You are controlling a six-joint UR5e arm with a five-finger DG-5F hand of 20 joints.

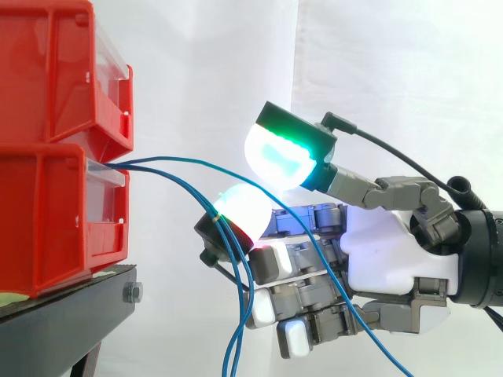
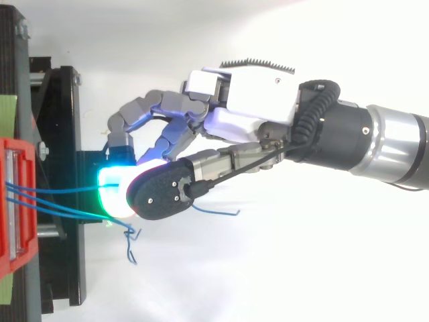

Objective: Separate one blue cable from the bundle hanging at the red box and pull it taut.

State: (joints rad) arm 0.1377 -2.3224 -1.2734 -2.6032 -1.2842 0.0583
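Several thin blue cables (image 1: 169, 161) come out between two stacked red bins (image 1: 47, 212) at the left. My hand (image 1: 385, 251) reaches in from the right, just off the bins' front. One blue cable (image 1: 338, 283) arcs between the raised green-glowing thumb pad (image 1: 279, 153) and a white-red fingertip (image 1: 244, 208), then drops to the lower right. The other cables (image 1: 232, 314) bend over the dark back of that fingertip and hang straight down. Thumb and fingertip pinch the first cable between them. From above, the hand (image 2: 248, 100) leaves the cables' (image 2: 60, 190) far ends in view.
The bins rest on a black stand (image 1: 71, 314) with a bolt at its edge. A white curtain hangs behind. From above, the red bin (image 2: 13, 201) lies at the left edge, and loose cable ends (image 2: 131, 248) curl below the hand.
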